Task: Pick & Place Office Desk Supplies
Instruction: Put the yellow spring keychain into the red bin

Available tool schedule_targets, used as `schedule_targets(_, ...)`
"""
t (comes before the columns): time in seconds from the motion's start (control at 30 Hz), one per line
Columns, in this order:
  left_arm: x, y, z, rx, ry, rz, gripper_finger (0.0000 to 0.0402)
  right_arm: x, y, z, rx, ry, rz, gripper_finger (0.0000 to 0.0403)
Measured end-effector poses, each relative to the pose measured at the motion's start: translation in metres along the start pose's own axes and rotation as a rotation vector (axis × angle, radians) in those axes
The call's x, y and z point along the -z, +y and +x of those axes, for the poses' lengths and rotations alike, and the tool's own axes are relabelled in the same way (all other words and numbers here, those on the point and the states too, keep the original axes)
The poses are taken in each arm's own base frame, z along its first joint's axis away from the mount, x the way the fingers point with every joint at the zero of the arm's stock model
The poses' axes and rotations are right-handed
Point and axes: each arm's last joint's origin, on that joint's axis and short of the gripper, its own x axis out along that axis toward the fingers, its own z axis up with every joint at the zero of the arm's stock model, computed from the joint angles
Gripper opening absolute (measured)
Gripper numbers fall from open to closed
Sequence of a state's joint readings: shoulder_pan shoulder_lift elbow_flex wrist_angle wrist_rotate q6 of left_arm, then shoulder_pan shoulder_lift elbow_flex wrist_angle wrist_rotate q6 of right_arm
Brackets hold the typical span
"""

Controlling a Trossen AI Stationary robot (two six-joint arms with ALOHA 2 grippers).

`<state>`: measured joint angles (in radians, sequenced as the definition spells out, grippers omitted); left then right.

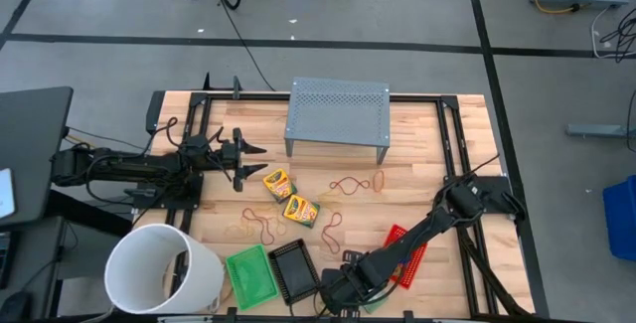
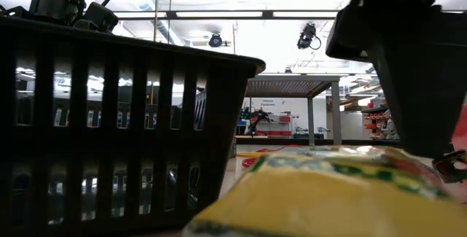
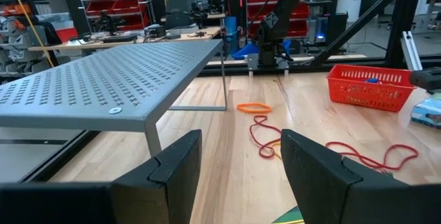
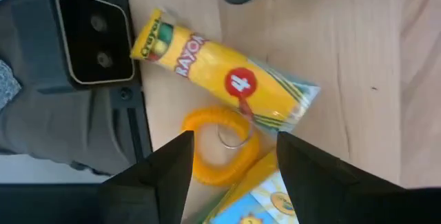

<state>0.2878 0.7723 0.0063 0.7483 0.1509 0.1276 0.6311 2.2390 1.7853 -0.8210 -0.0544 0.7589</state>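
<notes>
My left gripper (image 1: 248, 160) is open and hovers over the table's left half, just left of two yellow-green crayon boxes (image 1: 278, 182) (image 1: 300, 209) that lie flat on the wood. My right gripper (image 1: 338, 291) is open at the near edge, pointing down. In its wrist view its fingers (image 4: 169, 169) stand either side of an orange coil ring (image 4: 217, 148), beside a yellow crayon pack (image 4: 227, 79). This pack (image 2: 328, 193) fills the low view's foreground. Red rubber bands (image 1: 348, 184) (image 1: 260, 227) and an orange ring (image 1: 378, 179) lie loose on the table.
The grey perforated stand (image 1: 338, 114) sits at the far middle. The white bucket (image 1: 164, 268) lies at the near left corner. The green tray (image 1: 250, 273) and the black tray (image 1: 294, 268) sit side by side near the near edge; the red tray (image 1: 407, 253) lies under my right arm.
</notes>
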Motion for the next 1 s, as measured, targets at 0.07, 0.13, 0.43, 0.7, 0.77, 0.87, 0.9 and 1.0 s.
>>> schedule_targets(0.07,0.0,0.0,0.0,0.0,0.001,0.0,0.0204,0.004,0.0,0.005,0.016,0.024,-0.016,0.0213)
schedule_targets(0.13,0.0,0.0,0.0,0.0,0.002,0.001,0.0204,0.005,0.0,0.011,0.02,0.038,-0.021,0.0213)
schedule_targets(0.43,0.001,0.0,0.0,0.0,0.006,0.004,0.0204,0.008,-0.002,0.021,0.044,0.074,-0.056,0.0212)
schedule_targets(0.7,0.001,0.0,0.0,0.001,0.009,0.006,0.0204,0.011,-0.01,0.021,0.195,0.051,-0.09,0.016)
schedule_targets(0.77,0.001,0.0,0.0,0.001,0.013,0.006,0.0204,0.011,-0.013,0.024,0.216,0.053,-0.099,0.0128)
schedule_targets(0.87,0.001,0.0,0.0,0.0,0.013,0.006,0.0204,0.009,-0.019,0.026,0.236,0.07,-0.098,0.007)
schedule_targets(0.9,0.001,0.0,0.0,0.0,0.014,0.006,0.0204,0.008,-0.021,0.027,0.237,0.074,-0.094,0.0047)
schedule_targets(1.0,0.001,0.0,0.0,0.0,0.014,0.006,0.0204,0.005,-0.024,0.027,0.241,0.075,-0.099,0.0015)
